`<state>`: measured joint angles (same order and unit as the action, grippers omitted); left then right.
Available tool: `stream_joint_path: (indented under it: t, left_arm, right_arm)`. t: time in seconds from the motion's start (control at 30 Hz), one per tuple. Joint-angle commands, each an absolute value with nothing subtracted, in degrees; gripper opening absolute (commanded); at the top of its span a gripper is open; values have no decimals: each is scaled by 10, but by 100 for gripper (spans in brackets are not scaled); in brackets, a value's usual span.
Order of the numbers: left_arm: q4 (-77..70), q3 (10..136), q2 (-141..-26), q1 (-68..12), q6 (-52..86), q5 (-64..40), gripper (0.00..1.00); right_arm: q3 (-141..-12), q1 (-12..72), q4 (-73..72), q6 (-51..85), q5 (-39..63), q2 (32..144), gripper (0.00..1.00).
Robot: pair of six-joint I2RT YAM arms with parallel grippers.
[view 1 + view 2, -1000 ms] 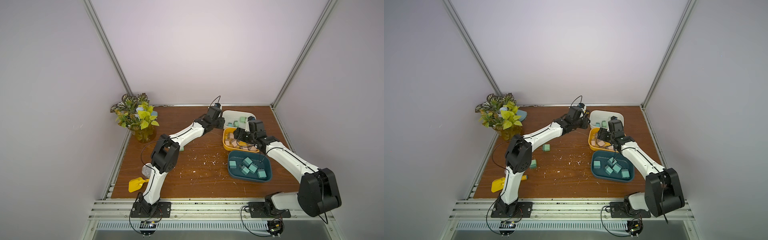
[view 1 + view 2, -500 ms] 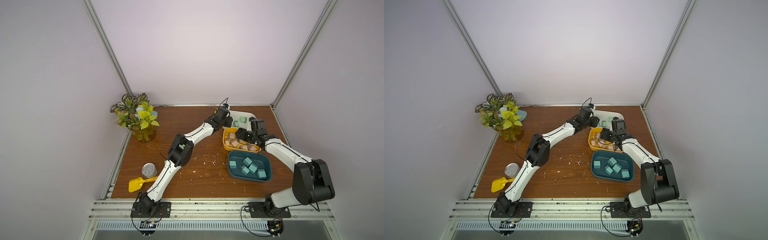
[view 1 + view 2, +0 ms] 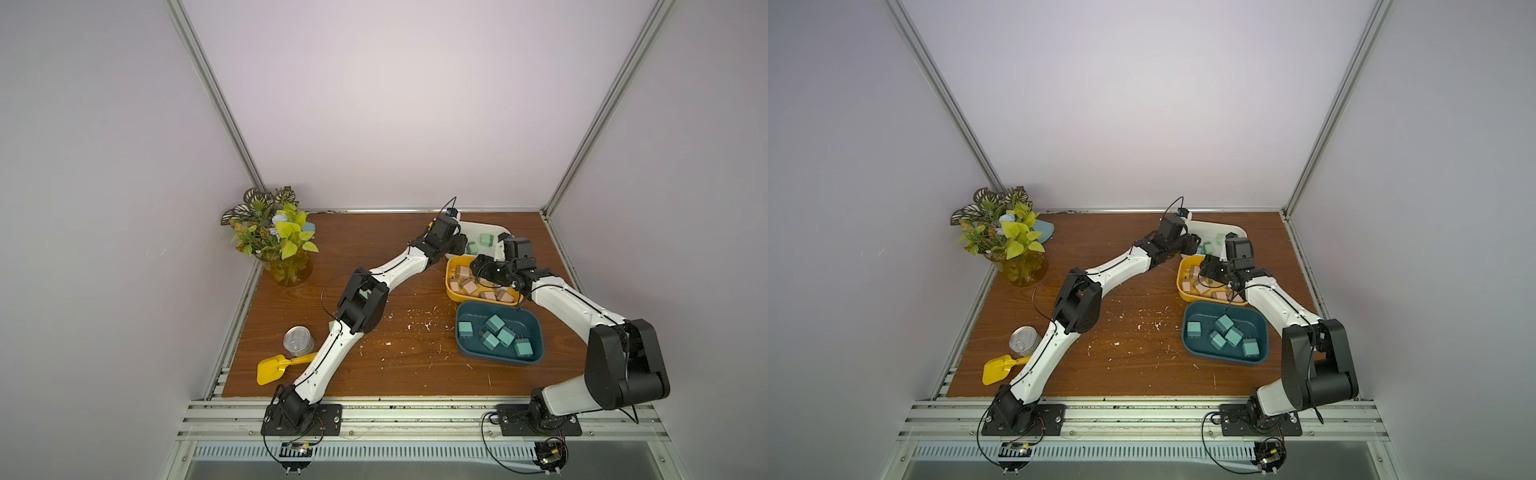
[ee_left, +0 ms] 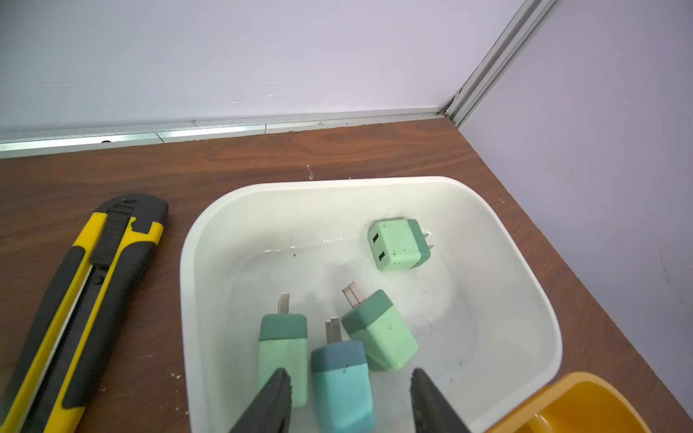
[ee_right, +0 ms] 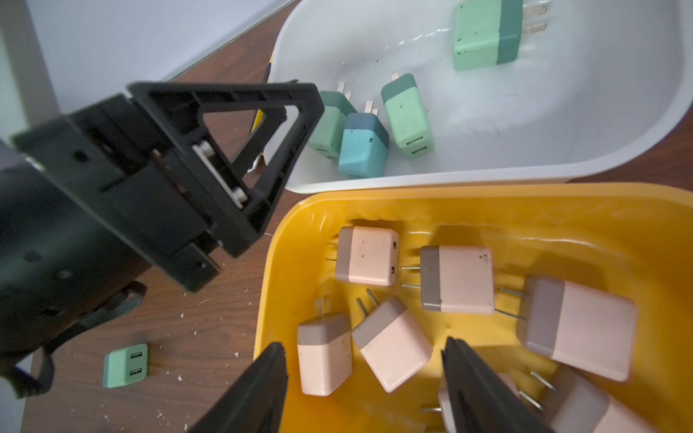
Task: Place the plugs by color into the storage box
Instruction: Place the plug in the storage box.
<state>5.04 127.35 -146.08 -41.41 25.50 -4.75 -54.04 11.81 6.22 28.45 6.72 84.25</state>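
teal plug (image 4: 343, 390), between left gripper (image 4: 348, 372) jaws (untouched)

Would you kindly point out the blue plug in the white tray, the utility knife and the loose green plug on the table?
blue plug (image 4: 343, 390): left wrist view, on its light-blue body.
utility knife (image 4: 75, 300): left wrist view, on the middle of its handle.
loose green plug (image 5: 125, 365): right wrist view, on its port face.

Top views overlook the table (image 3: 353, 232); close wrist views share white tray (image 4: 487, 318).
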Motion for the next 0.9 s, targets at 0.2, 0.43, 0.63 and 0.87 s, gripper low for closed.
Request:
stream_joint_path:
  t: [0.2,0.43,0.63,0.87]
  left_arm:
    - [37,1229,-1382,-429,250,-44,53]
    - [16,1142,-1302,-431,251,-45,52]
    - [-17,993,-1180,-431,242,-22,51]
    - [-36,812,-1037,-430,236,16,51]
  right_arm:
    - [-528,116,47,299,103,783,71]
    - [-519,138,44,313,130,756,70]
    - [-512,193,40,331,116,738,70]
    - [-527,288,45,354,67,738,70]
